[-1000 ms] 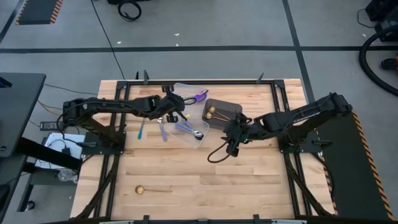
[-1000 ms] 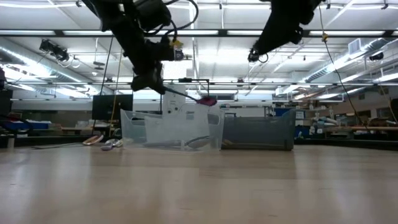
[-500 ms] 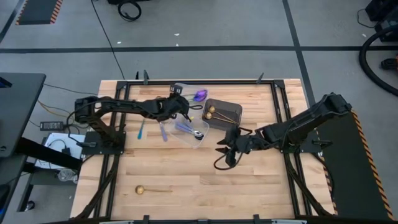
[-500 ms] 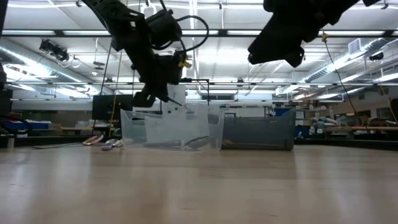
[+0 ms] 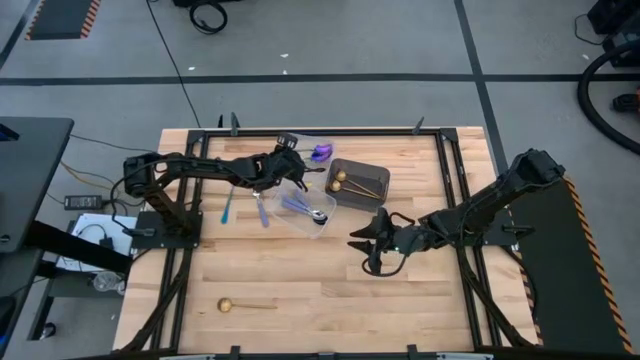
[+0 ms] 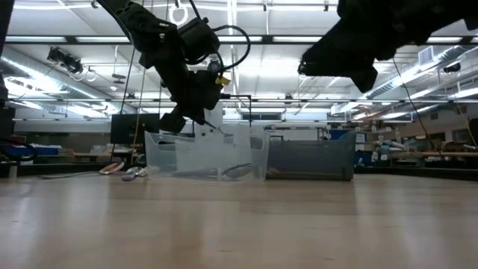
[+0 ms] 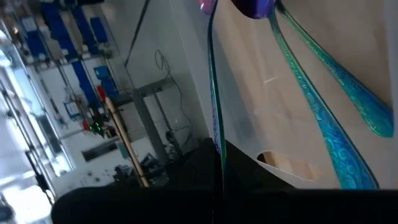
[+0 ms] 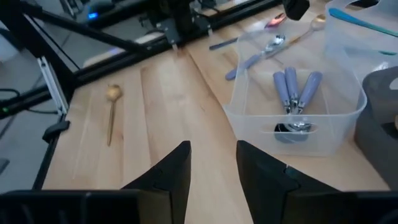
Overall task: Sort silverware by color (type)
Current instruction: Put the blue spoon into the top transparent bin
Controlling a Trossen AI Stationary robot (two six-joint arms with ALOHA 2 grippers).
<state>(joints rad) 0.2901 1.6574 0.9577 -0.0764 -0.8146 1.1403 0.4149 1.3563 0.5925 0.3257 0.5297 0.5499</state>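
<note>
From above, the left gripper (image 5: pixel 283 166) hangs over the clear plastic tubs (image 5: pixel 305 205), clamped on an iridescent purple spoon with a teal handle (image 5: pixel 320 152) whose bowl points toward three o'clock. The right gripper (image 5: pixel 366 245), fingers spread and empty, hovers at five o'clock from the dark rectangular bin (image 5: pixel 358 185) holding gold spoons (image 5: pixel 345 180). A lone gold spoon (image 5: pixel 245 304) lies at seven o'clock on the wooden table (image 5: pixel 420 310).

The right wrist view shows three lavender-handled silver spoons (image 8: pixel 296 93) in a tub.

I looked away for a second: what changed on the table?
The right gripper, open and empty, swung away from the dark bin toward the table's front. The left gripper drew its iridescent spoon back over the clear tubs. The lone gold spoon stayed put.
</note>
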